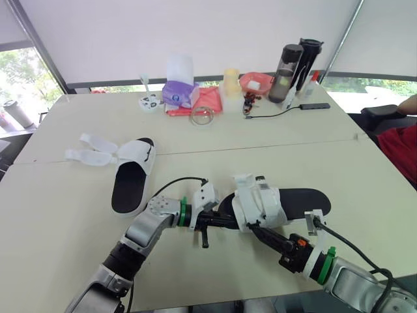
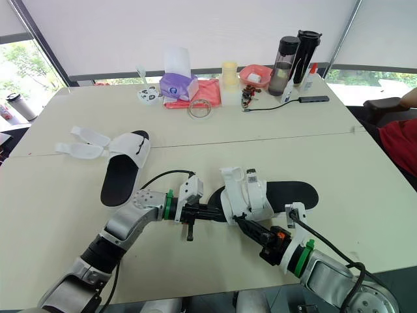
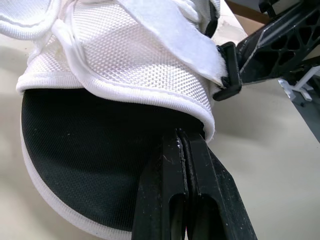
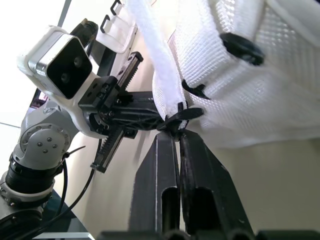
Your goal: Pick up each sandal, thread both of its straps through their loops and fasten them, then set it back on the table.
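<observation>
The near sandal is lying on the table, its heel pointing to 3 o'clock and its white upper arching over the toe end. The left gripper is reaching under that upper from 9 o'clock, while the right gripper is meeting the upper's edge from 5 o'clock. At 10 o'clock the second sandal is resting flat, its straps spreading loose toward 9 o'clock.
</observation>
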Controlling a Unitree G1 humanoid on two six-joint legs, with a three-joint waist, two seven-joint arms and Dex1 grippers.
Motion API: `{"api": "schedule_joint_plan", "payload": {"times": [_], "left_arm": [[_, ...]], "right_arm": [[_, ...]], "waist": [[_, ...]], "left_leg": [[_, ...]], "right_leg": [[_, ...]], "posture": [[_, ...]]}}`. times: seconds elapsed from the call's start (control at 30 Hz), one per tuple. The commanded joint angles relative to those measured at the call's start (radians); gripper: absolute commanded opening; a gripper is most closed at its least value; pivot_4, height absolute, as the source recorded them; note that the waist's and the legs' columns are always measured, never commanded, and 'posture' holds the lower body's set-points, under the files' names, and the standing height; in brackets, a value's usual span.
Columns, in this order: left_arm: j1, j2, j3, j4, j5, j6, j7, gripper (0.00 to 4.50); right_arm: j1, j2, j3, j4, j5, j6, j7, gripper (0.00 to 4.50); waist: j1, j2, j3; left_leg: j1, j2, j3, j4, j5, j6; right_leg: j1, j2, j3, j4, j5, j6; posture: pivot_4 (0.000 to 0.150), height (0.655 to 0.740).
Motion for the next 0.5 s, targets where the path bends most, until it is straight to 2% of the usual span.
{"api": "schedule_joint_plan", "payload": {"times": [0.03, 0.5], "left_arm": [[0.012, 0.0, -0.023, 0.009, 0.015, 0.013, 0.006, 0.0], [0.01, 0.004, -0.029, 0.018, 0.017, 0.004, 0.001, 0.0]], "right_arm": [[0.028, -0.009, 0.021, -0.023, 0.01, -0.002, 0.038, 0.06], [0.184, -0.087, 0.109, -0.018, -0.219, -0.034, 0.19, 0.06]], "waist": [[0.0, 0.0, 0.0], [0.0, -0.001, -0.002]], "left_leg": [[0.0, 0.0, 0.0, 0.0, 0.0, 0.0], [0.003, 0.001, 0.0, 0.0, 0.0, 0.0]], "right_leg": [[0.0, 0.0, 0.0, 0.0, 0.0, 0.0], [0.003, 0.001, 0.0, 0.0, -0.001, 0.001]], "posture": [[0.15, 0.74], [0.15, 0.74]]}}
